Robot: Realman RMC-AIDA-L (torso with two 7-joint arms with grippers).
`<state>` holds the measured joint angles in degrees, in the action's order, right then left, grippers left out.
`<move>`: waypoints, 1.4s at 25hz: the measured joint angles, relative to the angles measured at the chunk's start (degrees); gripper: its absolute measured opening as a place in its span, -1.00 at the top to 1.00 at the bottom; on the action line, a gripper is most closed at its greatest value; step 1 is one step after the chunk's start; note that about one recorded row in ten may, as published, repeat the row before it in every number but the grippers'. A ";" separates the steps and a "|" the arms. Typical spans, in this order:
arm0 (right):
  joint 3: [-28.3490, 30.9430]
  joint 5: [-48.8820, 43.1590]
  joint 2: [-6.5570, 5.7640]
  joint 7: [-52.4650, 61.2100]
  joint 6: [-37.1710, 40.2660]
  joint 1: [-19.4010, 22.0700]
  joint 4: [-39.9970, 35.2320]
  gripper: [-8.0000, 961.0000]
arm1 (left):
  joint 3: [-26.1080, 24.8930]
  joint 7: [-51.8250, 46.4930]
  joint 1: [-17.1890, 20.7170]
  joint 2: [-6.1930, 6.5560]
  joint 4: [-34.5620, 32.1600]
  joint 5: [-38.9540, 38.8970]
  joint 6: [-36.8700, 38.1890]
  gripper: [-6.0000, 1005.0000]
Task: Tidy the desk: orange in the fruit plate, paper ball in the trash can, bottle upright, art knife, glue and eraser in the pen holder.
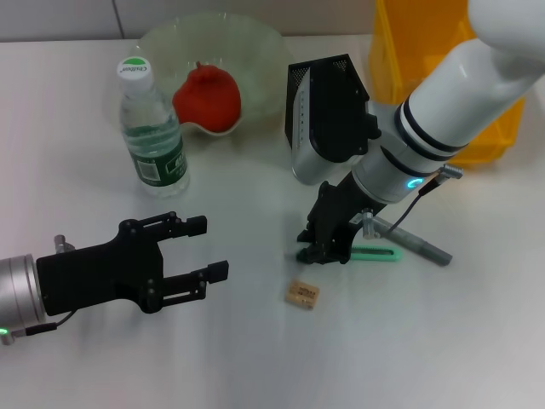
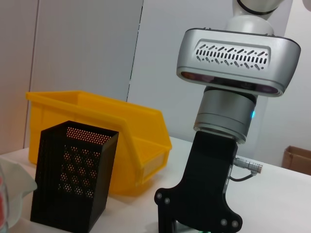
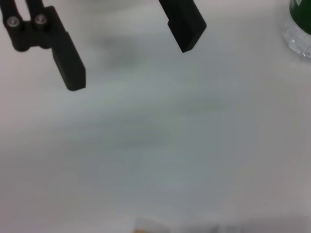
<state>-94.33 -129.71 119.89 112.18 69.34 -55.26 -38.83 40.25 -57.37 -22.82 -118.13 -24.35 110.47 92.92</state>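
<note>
The art knife (image 1: 375,253), a thin green-handled tool, lies flat on the counter (image 1: 255,358) under the right gripper (image 1: 322,252), which is lowered onto its near end; whether the gripper has clenched on it I cannot tell. It looks light, stiff and slippery, so the flat handle across its narrow sides seems the best hold. Just beside lie a grey stick (image 1: 421,245) and the eraser (image 1: 302,294). The left gripper (image 1: 207,249) hovers released, well apart. The pen holder (image 1: 328,102) stands behind, near the yellow bin.
</note>
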 joint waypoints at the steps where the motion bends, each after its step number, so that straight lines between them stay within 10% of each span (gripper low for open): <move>1: 0.35 0.07 0.00 0.06 0.32 0.06 -0.24 0.61 | 0.00 0.00 0.03 0.00 0.00 0.00 0.03 -0.45; 16: 22.01 12.97 -0.70 -8.52 9.08 9.93 -9.53 0.59 | -2.75 -0.22 0.11 0.12 0.00 -0.10 1.62 -0.45; 35: 27.86 49.52 -0.54 -46.51 8.16 16.08 17.05 0.57 | -6.16 0.18 -0.26 -0.26 1.25 -1.65 2.81 -0.45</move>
<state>-66.48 -80.19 119.35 65.67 77.49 -39.18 -21.78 34.10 -57.19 -23.08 -118.39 -23.09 108.82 95.73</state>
